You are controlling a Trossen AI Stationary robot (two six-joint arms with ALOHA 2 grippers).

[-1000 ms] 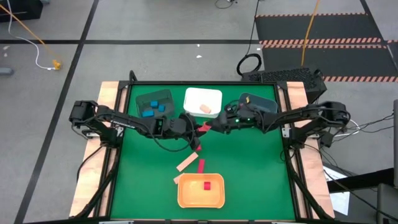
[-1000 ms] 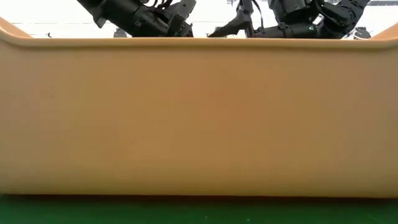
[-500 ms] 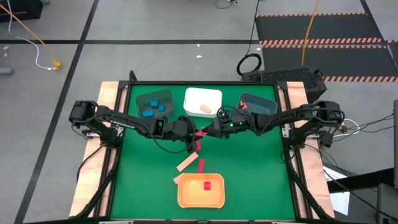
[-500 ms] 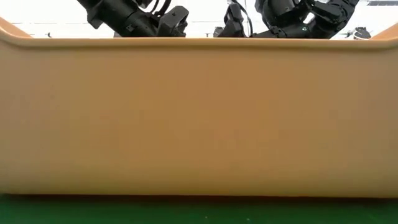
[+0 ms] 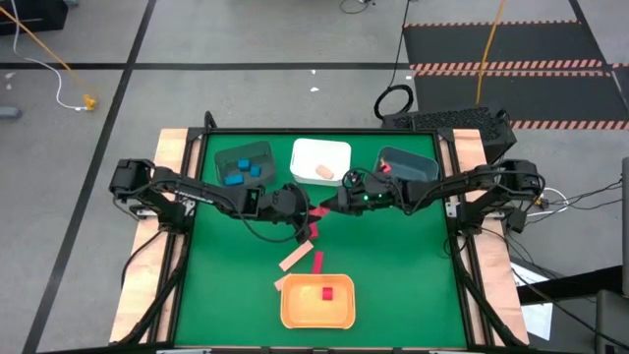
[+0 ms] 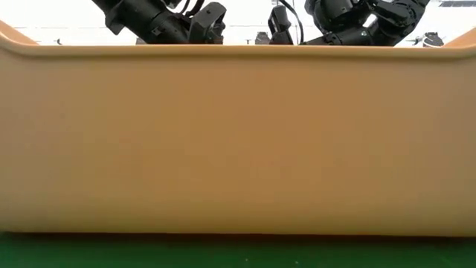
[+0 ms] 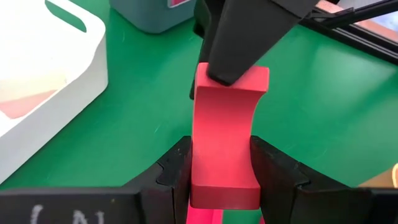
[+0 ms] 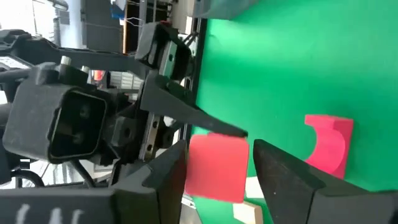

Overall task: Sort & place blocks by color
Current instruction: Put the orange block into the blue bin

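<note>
Four plastic bins sit on your green table (image 5: 393, 265): a dark teal bin (image 5: 244, 160) at the far left holding three blue wooden blocks (image 5: 239, 172), a white bin (image 5: 320, 160) in the middle holding a pale tan block (image 5: 325, 171), a grey-blue bin (image 5: 411, 165) at the far right with something red or pink (image 5: 384, 167) at its rim, and an orange bin (image 5: 316, 302) at the near edge holding a red cube (image 5: 327, 292); beside that cube you can make out a paler piece, too faint to name

Your left gripper (image 7: 221, 165) is clenched on a red wooden block with a curved notch in its side (image 7: 225, 134), over the middle of the table. Your right gripper (image 8: 216, 165) meets it there: the left wrist view shows one of its dark fingers (image 7: 239, 37) pressed on that block's far end, and the right wrist view shows a red block face (image 8: 216, 167) between its fingers, though you cannot tell whether they have closed on it

Loose on the cloth near the orange bin lie a red arch (image 8: 331, 144), a red bar (image 5: 316, 262) and a long tan bar (image 5: 294, 258)

From the low view the orange bin's wall (image 6: 238, 141) hides the table
</note>
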